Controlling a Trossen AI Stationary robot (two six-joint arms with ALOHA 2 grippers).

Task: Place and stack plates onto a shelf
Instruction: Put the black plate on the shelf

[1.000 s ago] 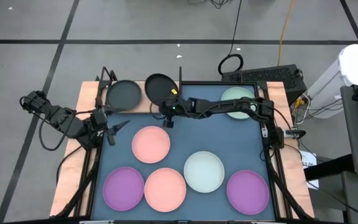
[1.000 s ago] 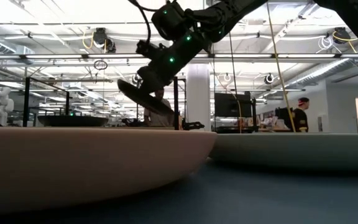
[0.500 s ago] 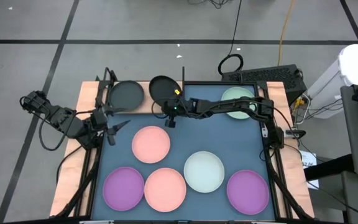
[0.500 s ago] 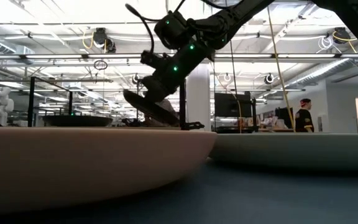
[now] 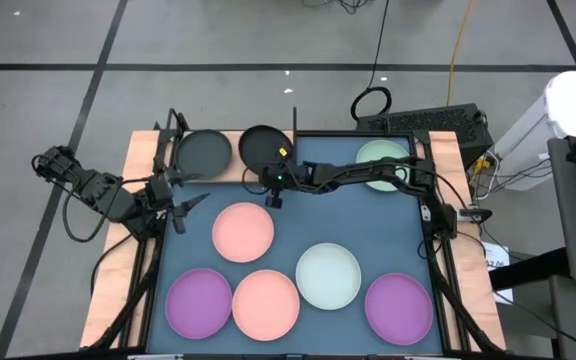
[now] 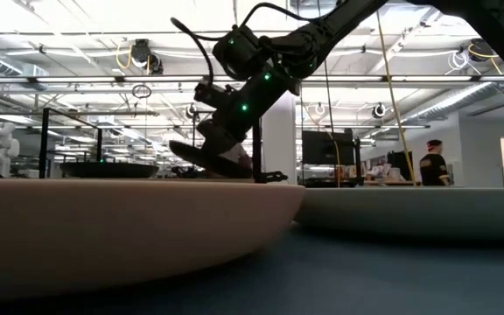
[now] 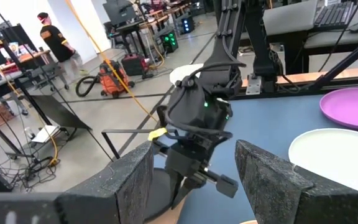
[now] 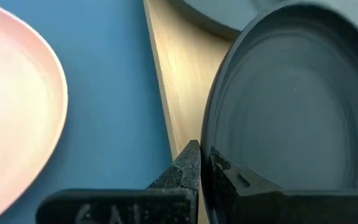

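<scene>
We judge plates light, stiff, thin plastic, slick; raised rim best place to pinch

Right fingers (image 8: 197, 163) clamped on near rim of black plate (image 5: 264, 146), plate tilted over shelf (image 5: 230, 172)

Second black plate (image 5: 200, 152) just beyond it, flat on shelf, nothing stacked on it

Left fingers (image 5: 180, 212) spread wide, empty, waiting beside pink plate (image 5: 243, 230) on bench mat (image 5: 328, 215)

From my right wrist view, the black plate (image 8: 291, 106) I pinch runs off the frame; its near rim and much of its inner face show. A second black plate (image 8: 216, 12) is cut at the edge. In the low view, a pink plate (image 6: 129, 227) hides the shelf board.
</scene>
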